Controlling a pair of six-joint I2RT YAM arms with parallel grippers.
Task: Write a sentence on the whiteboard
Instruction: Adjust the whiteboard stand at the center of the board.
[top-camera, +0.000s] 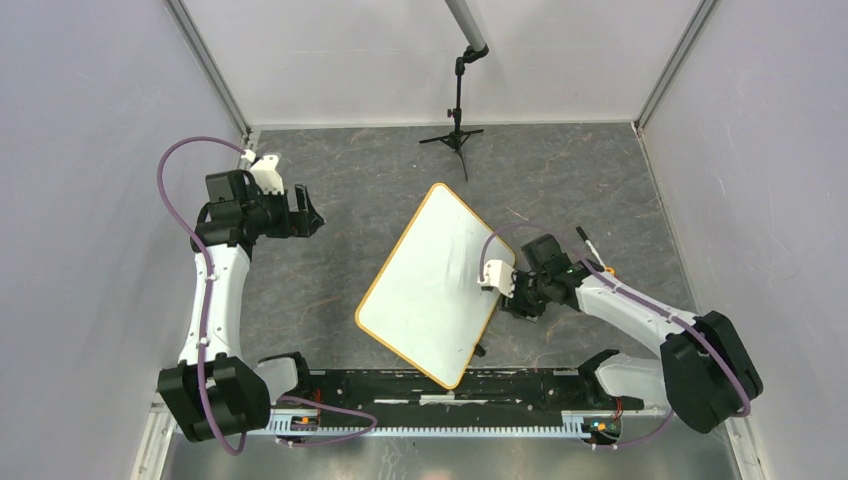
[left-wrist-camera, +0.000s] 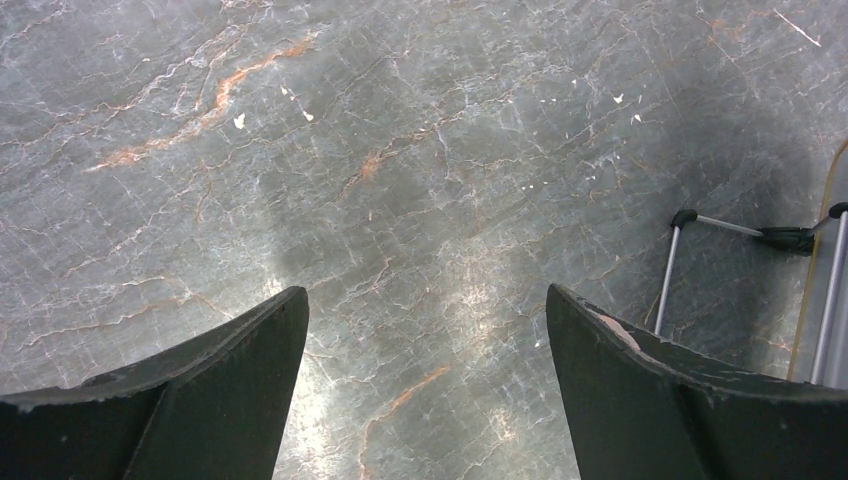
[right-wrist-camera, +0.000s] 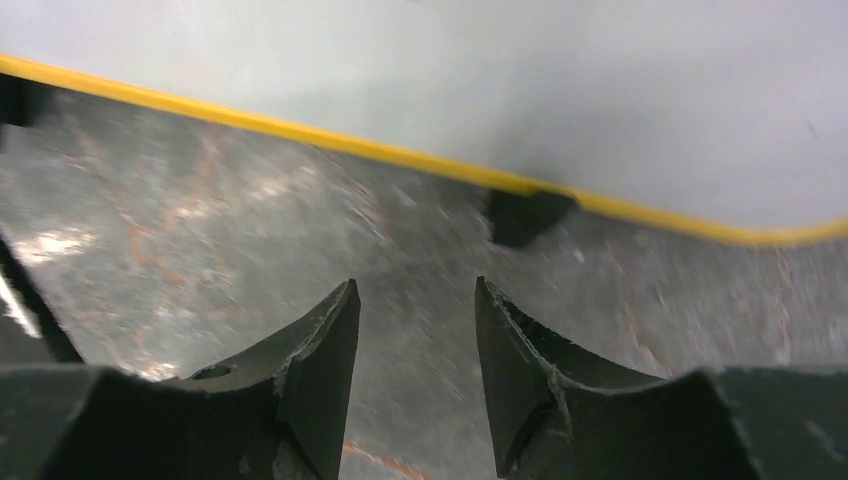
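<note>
- The right gripper (right-wrist-camera: 415, 300) is hovering low over the table (right-wrist-camera: 200, 250). Its fingers are standing partly spread, with nothing between them.
- Just ahead of those fingertips the whiteboard (top-camera: 430, 285) is lying flat. Its yellow rim is crossing the wrist view, and a black block (right-wrist-camera: 525, 215) is sticking out from under that rim.
- The board's long axis is running from near left to far right.
- Its face is showing only plain white. The wrist view is blurring, and from above the right wrist is covering part of the board's right edge.
- The right arm is reaching leftward at that edge, with its elbow out to the right.
- A thin pen (top-camera: 590, 248), hard to make out, is lying just behind that wrist.
- The left gripper (top-camera: 308, 218) is hanging well left of the board, with its fingers spread wide and holding nothing.
</note>
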